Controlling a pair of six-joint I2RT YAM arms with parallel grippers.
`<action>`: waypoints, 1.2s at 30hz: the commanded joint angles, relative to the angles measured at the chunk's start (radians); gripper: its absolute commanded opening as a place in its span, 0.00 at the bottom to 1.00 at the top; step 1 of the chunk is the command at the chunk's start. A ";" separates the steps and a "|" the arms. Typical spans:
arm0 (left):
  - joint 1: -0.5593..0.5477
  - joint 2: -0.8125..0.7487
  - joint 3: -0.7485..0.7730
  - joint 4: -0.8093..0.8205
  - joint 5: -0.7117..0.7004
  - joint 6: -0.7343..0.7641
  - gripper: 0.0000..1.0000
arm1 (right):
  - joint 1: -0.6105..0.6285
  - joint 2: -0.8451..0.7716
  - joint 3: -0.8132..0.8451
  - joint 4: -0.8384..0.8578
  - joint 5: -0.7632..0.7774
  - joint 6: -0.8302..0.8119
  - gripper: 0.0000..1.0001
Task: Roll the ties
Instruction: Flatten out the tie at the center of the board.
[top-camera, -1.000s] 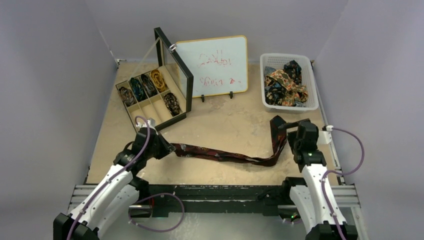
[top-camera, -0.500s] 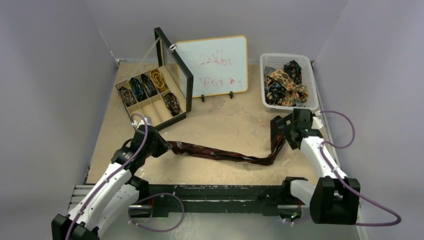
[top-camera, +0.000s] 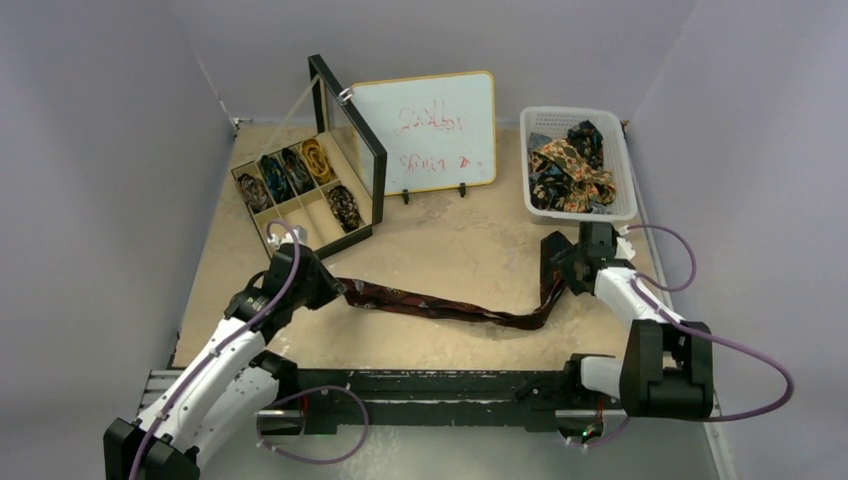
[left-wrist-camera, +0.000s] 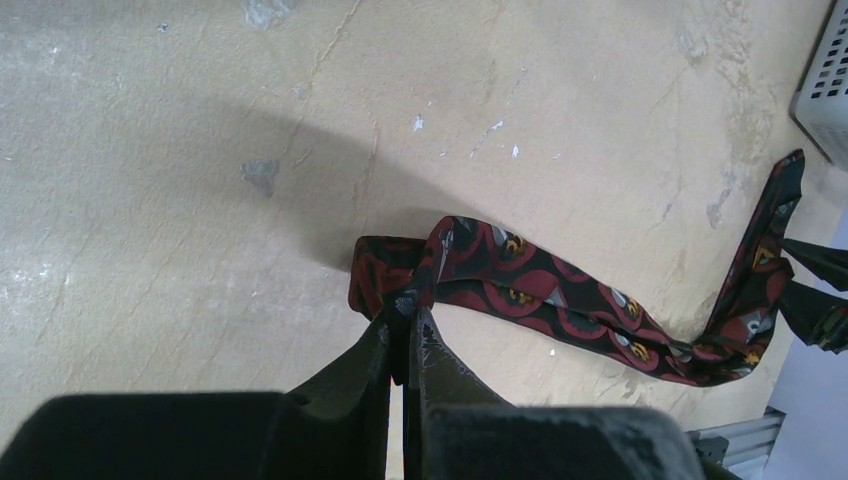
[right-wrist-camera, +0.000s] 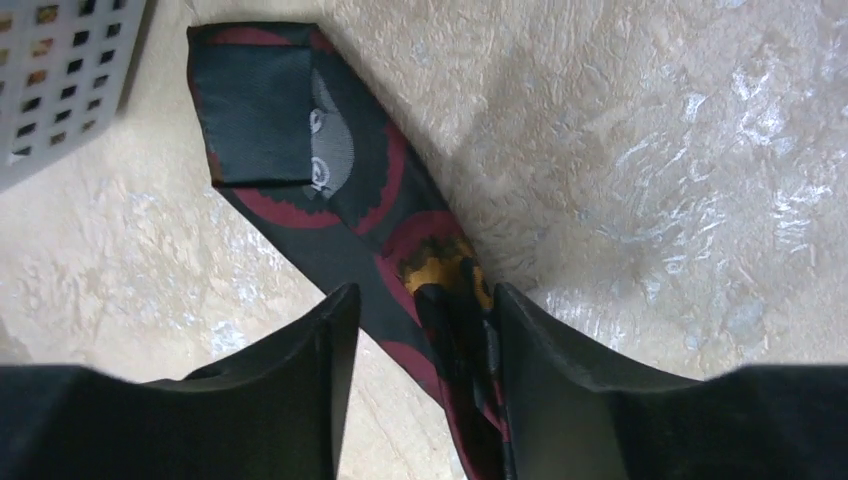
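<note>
Pinches one end of the maroon tie (left-wrist-camera: 520, 280) between the clamped-together tips of the left gripper (left-wrist-camera: 405, 320) and straddles its far stretch with the right gripper (right-wrist-camera: 422, 300) jaws apart, with the squared end flat just ahead of them.

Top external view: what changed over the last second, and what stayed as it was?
The right end effector reached farther out and slightly leftward, ending with its jaws open astride the wide end of the dark maroon patterned fabric necktie, not yet gripping it. The left end effector stayed shut on the necktie's narrow end, and the necktie barely shifted.
</note>
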 joint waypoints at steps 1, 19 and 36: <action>0.008 0.012 0.026 0.057 0.030 0.029 0.00 | -0.014 -0.030 -0.023 0.110 -0.004 -0.023 0.39; 0.008 0.083 0.103 0.194 0.137 0.109 0.00 | -0.233 -0.558 -0.167 0.295 -0.025 0.300 0.00; 0.008 -0.084 -0.101 0.025 0.015 -0.032 0.00 | -0.265 -0.487 -0.034 -0.120 0.228 0.239 0.95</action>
